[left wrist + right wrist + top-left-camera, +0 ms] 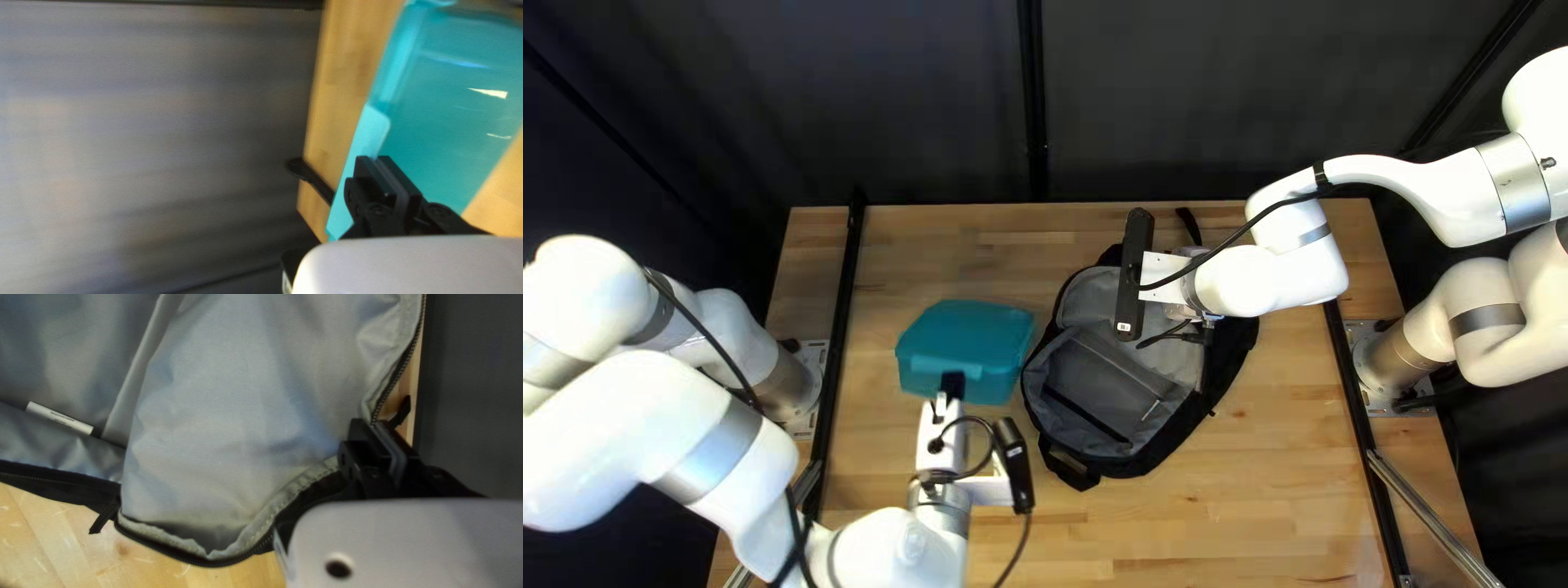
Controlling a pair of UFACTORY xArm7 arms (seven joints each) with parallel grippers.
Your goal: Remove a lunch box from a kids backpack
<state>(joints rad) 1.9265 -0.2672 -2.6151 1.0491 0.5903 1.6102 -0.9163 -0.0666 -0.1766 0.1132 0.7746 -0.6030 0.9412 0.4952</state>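
Your main job isn't done yet: the lunch box point(964, 338) is still out, just beside the open backpack point(1111, 381). Your left gripper point(372, 159) is at the box's near side, its jaws pressed together and holding it. Your right gripper point(367, 423) has its jaws pinching the backpack's zippered edge. What's left, as far as you can judge, is putting the box into the backpack, then letting go of box and edge and drawing both arms clear.
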